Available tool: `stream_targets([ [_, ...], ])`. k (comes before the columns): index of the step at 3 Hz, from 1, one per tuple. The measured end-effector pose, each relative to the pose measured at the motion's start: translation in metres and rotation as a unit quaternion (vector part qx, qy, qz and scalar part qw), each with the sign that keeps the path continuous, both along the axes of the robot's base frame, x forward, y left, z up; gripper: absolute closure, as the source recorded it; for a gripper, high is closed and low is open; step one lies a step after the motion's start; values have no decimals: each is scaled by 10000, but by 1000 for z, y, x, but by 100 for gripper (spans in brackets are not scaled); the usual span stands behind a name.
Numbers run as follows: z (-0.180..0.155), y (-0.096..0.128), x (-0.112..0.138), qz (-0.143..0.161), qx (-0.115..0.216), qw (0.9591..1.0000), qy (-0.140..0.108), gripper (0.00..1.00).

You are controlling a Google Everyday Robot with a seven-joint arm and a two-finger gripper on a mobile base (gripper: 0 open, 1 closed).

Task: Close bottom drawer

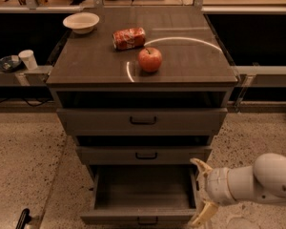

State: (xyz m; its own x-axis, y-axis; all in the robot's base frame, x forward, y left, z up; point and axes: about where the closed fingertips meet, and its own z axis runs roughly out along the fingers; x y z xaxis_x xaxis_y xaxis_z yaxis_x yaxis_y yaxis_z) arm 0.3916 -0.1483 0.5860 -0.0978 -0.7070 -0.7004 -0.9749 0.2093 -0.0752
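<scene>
The bottom drawer (143, 217) of the grey-brown cabinet is pulled far out, its inside bare, its flat front and small dark handle at the bottom edge of the camera view. The middle drawer (144, 155) and top drawer (143, 120) stand slightly out. My gripper (201, 192) sits at the bottom drawer's right side wall, near its front corner. Its two pale fingers are spread apart, one finger (199, 166) up and one down, holding nothing.
On the cabinet top (190, 63) are a red apple (150, 59), a red soda can (129, 38) and a white bowl (81, 22). A white cup (27, 59) and a dark dish (7, 63) stand on a ledge at left. A speckled floor (24, 161) surrounds the cabinet.
</scene>
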Motion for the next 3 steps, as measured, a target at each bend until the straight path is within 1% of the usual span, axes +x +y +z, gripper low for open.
stream_targets([
  [1,-51,-2,-11,346,273,9986,-305,0],
  [2,-61,3,-15,491,347,9976,-343,0],
  [3,-73,8,-10,565,286,9977,-223,0],
])
